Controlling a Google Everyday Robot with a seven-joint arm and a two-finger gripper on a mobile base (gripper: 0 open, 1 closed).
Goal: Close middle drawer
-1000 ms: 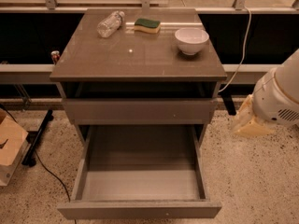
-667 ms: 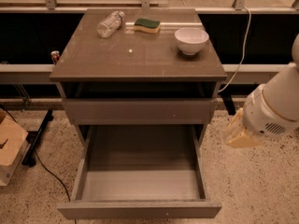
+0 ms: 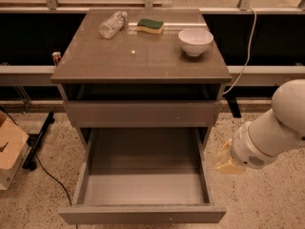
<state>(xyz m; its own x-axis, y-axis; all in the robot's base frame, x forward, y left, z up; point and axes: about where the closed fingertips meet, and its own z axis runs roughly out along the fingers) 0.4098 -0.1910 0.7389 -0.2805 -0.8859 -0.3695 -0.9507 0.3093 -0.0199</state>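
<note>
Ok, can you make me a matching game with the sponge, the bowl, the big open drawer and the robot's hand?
Things:
1. sponge
2. bowl
3. middle drawer
4. gripper

Descriptions:
A. pulled wide open, nothing inside
B. green on top, yellow underneath
C. white, standing on the cabinet top
D. low down, just outside the drawer's side wall

Pairs: 1-B, 2-C, 3-A, 4-D

Text: none legible; bottle (image 3: 112,24) label unreadable
Gripper (image 3: 225,160): low at right; just beside open middle drawer (image 3: 143,214), apart from it
</note>
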